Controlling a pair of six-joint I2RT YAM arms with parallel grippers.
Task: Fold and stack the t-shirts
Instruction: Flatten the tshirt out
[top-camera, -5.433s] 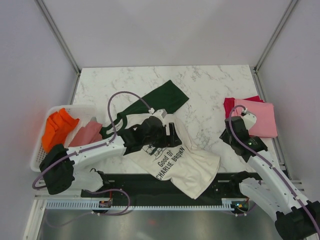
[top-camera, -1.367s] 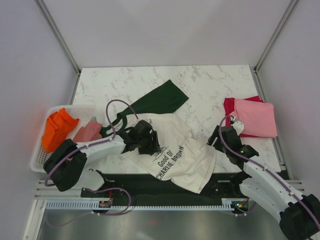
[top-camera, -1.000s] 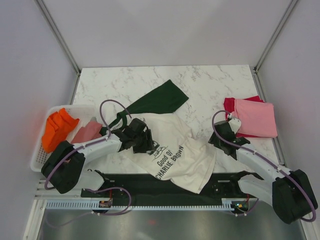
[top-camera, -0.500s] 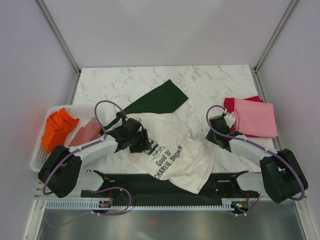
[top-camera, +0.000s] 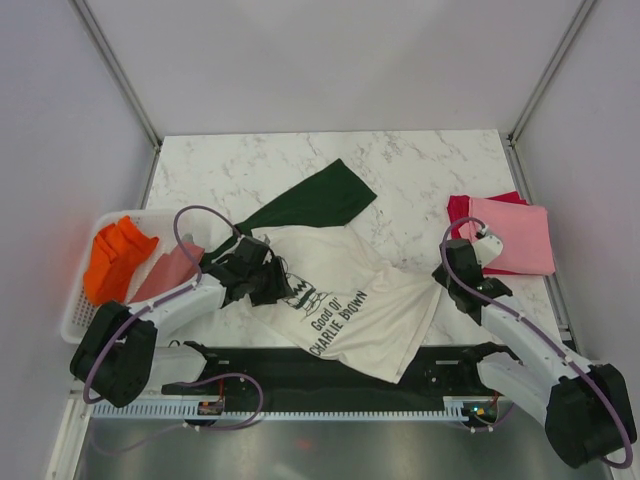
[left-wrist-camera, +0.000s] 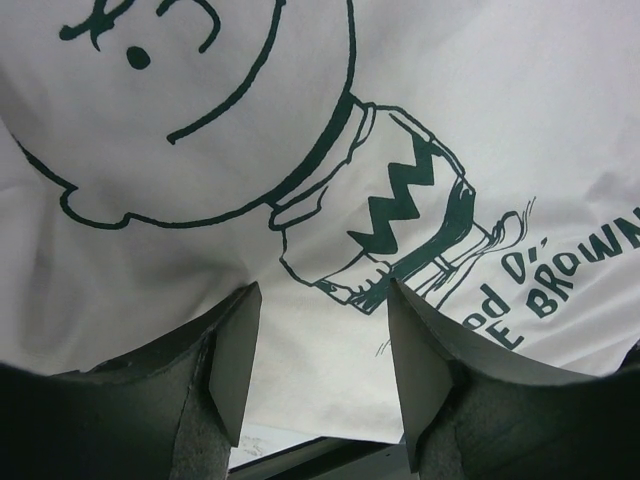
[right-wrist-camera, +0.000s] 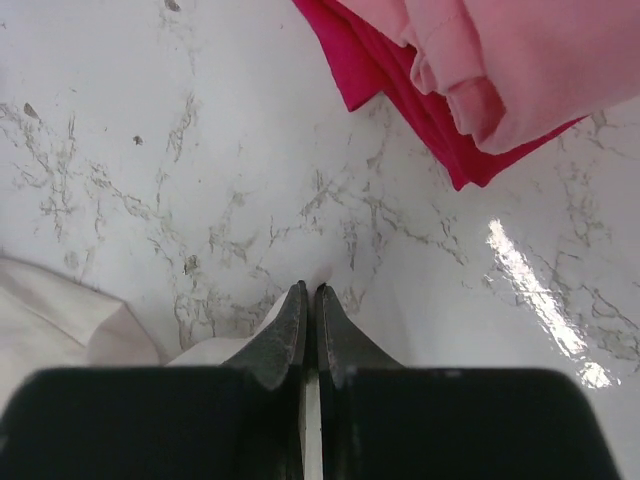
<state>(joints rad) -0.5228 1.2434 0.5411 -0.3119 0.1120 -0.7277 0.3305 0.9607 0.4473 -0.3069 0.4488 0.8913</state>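
The large cream t-shirt (top-camera: 350, 300) with dark green cartoon print lies rumpled at the table's front centre, one dark green sleeve (top-camera: 310, 203) stretched toward the back. My left gripper (top-camera: 266, 282) hovers open over its left part; in the left wrist view the fingers (left-wrist-camera: 322, 290) frame the printed figure (left-wrist-camera: 400, 220) with nothing between them. My right gripper (top-camera: 446, 277) is shut on the cream shirt's right edge; a thin strip of cream cloth (right-wrist-camera: 200, 350) shows at the shut fingertips (right-wrist-camera: 310, 290). A pink t-shirt (top-camera: 515, 235) lies folded on a crimson one (top-camera: 460, 212) at the right.
A white slatted basket (top-camera: 75, 315) at the left edge holds an orange shirt (top-camera: 115, 255) and a dusty-rose one (top-camera: 175, 268). In the right wrist view the pink (right-wrist-camera: 520, 60) and crimson (right-wrist-camera: 390, 80) shirts lie just beyond the fingers. Bare marble (top-camera: 420, 165) at the back.
My right gripper has closed on the cream shirt's right edge and drawn it slightly rightward. My left gripper has slid left across the shirt, still open.
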